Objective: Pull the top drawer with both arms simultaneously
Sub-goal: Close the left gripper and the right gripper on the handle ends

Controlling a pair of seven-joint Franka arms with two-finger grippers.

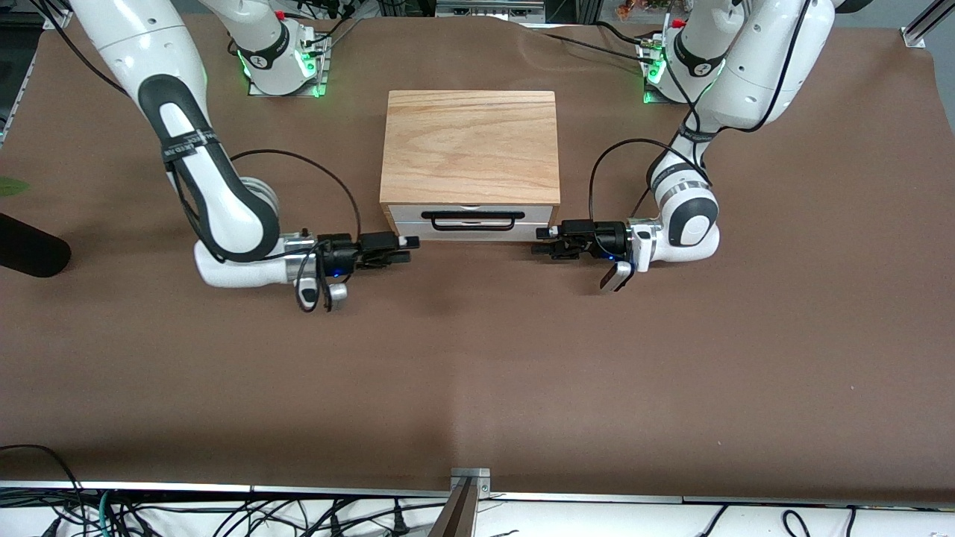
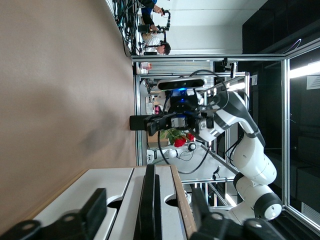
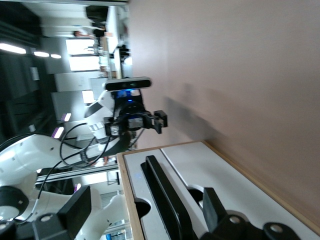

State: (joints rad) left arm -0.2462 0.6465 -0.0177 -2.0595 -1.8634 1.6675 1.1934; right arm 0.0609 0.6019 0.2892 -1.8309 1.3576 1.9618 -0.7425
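Top drawer (image 1: 470,216), apparently closed, in the cabinet (image 1: 470,145) mid-table (image 1: 477,358). Left gripper (image 1: 543,242) and right gripper (image 1: 406,250) flank its black handle (image 1: 471,221), jaws released, neither touching it.

Oak cabinet casing (image 1: 470,145) on brown table (image 1: 477,373) — upright.

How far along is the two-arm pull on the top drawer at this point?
Done: both arms are lowered in front of the cabinet, facing each other. In hand: the left gripper and right gripper sit open at either end of the black handle, and both wrist views show the bar lined up between the fingers, not yet clamped. Left: grasping and the pull itself; the top drawer looks closed.
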